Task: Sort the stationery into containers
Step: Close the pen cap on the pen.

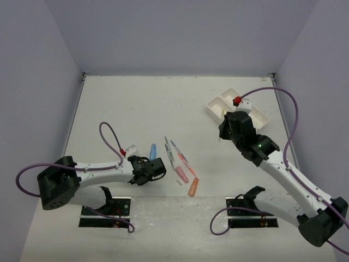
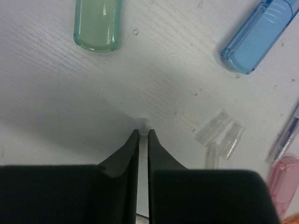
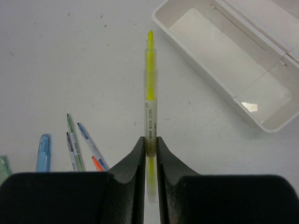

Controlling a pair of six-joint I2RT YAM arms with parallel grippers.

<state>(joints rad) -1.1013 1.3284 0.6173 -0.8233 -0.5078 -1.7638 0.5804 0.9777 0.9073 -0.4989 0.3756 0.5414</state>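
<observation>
My right gripper (image 3: 149, 140) is shut on a yellow highlighter pen (image 3: 150, 88) and holds it above the table, its tip pointing toward the near corner of the white two-compartment tray (image 3: 219, 79). In the top view this gripper (image 1: 223, 132) is just in front of the tray (image 1: 217, 105). My left gripper (image 2: 144, 133) is nearly closed on a tiny clear bit (image 2: 144, 124) at its tips, low on the table; it also shows in the top view (image 1: 157, 168). A green cap (image 2: 97, 25), a blue cap (image 2: 257, 32) and clear caps (image 2: 219, 134) lie nearby.
Thin pens (image 1: 174, 154) lie in a cluster mid-table, with a pink piece (image 1: 181, 174), an orange marker (image 1: 193, 186) and a blue cap (image 1: 153, 149). The pens (image 3: 74, 144) also show in the right wrist view. Grey walls enclose the table.
</observation>
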